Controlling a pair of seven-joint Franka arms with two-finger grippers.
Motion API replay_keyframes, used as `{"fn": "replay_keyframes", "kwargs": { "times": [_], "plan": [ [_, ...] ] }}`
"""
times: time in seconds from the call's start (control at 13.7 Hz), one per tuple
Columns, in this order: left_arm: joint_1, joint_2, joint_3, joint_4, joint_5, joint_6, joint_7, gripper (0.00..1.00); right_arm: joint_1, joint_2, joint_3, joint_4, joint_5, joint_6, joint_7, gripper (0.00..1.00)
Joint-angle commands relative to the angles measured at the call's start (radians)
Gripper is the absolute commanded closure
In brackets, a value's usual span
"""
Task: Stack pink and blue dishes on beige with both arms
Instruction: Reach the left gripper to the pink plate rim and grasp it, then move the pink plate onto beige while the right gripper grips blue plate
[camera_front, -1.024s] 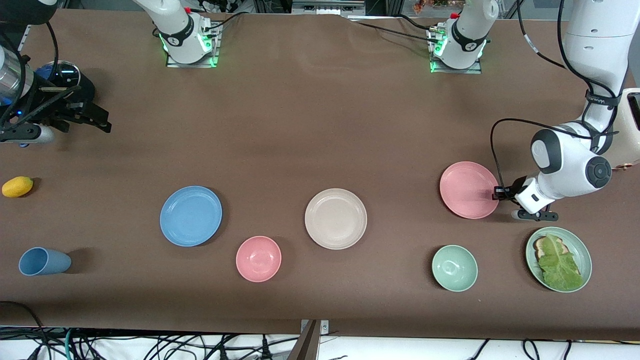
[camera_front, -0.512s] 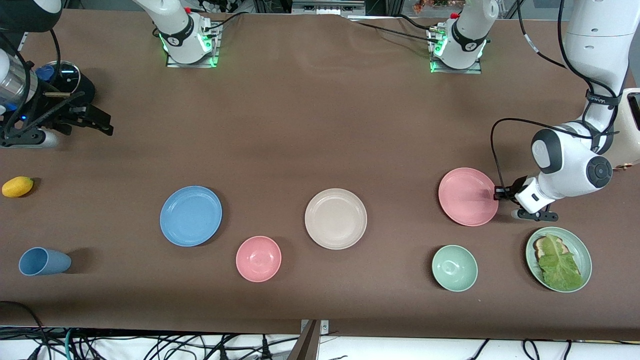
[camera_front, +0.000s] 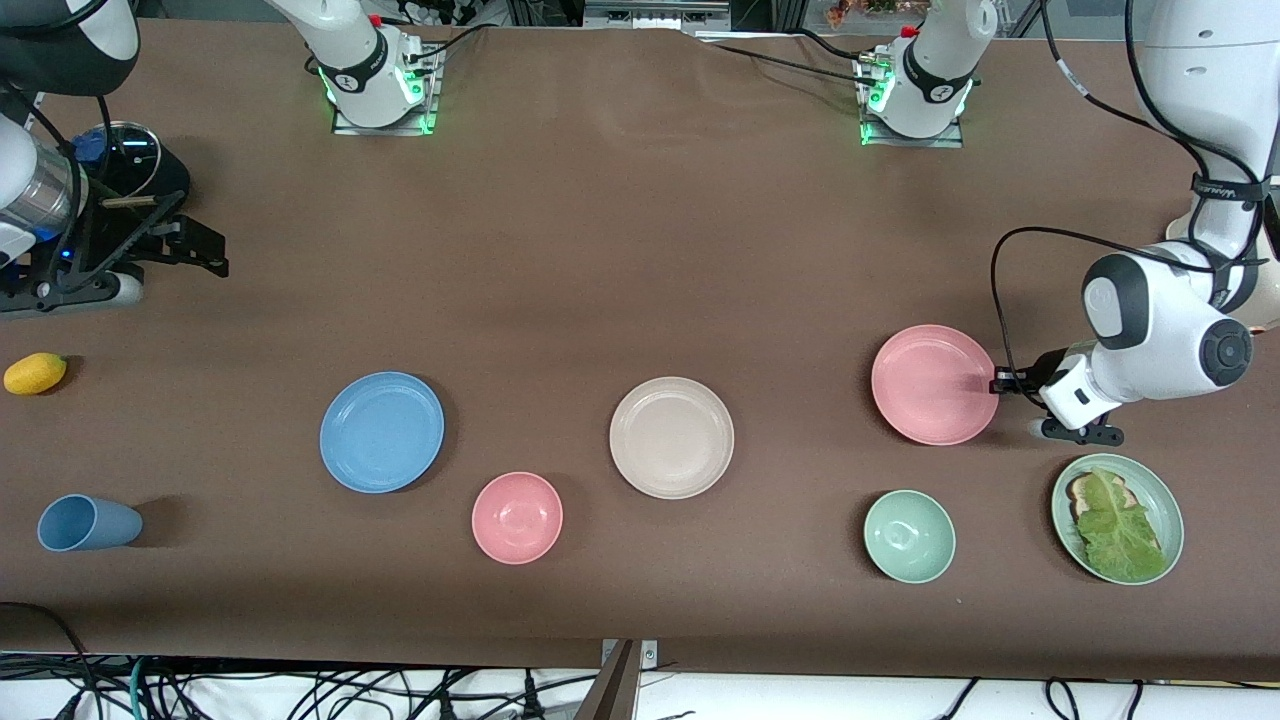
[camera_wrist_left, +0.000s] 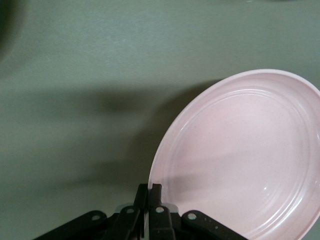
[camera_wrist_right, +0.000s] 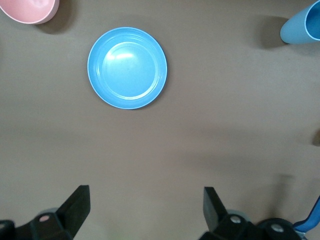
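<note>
My left gripper (camera_front: 1000, 385) is shut on the rim of the pink plate (camera_front: 933, 384) near the left arm's end of the table. In the left wrist view the pink plate (camera_wrist_left: 240, 160) tilts up off the table over its shadow, with the left gripper (camera_wrist_left: 150, 192) pinching its edge. The beige plate (camera_front: 671, 437) lies flat at the table's middle. The blue plate (camera_front: 381, 431) lies beside it toward the right arm's end. My right gripper (camera_front: 212, 255) hangs open and holds nothing over the table at that end. In its wrist view the right gripper (camera_wrist_right: 146, 194) is well short of the blue plate (camera_wrist_right: 127, 68).
A pink bowl (camera_front: 517, 517) sits nearer the front camera between the blue and beige plates. A green bowl (camera_front: 909, 536) and a pale green plate (camera_front: 1160, 487) with lettuce lie near the pink plate. A blue cup (camera_front: 88, 523) and a lemon (camera_front: 35, 372) lie at the right arm's end.
The pink plate has tilted and shifted slightly toward the table's middle in the left gripper's hold. The left wrist has risen a little. The right gripper has drifted slightly toward the front camera.
</note>
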Motion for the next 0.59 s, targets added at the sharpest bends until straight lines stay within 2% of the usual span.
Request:
{"fn": "replay_keyframes", "kwargs": {
  "times": [0.0, 0.29, 0.51],
  "plan": [
    [-0.003, -0.03, -0.003, 0.028, -0.028, -0.074, -0.024, 1.0, -0.009, 0.037, 0.002, -0.002, -0.006, 0.029, -0.022, 0.0],
    [-0.006, -0.041, -0.069, 0.039, -0.028, -0.075, -0.133, 1.0, -0.009, 0.123, 0.002, -0.002, -0.007, 0.116, -0.02, 0.0],
    [-0.051, -0.041, -0.109, 0.056, -0.023, -0.075, -0.263, 1.0, -0.006, 0.205, 0.002, -0.002, -0.011, 0.211, -0.016, 0.0]
  ]
}}
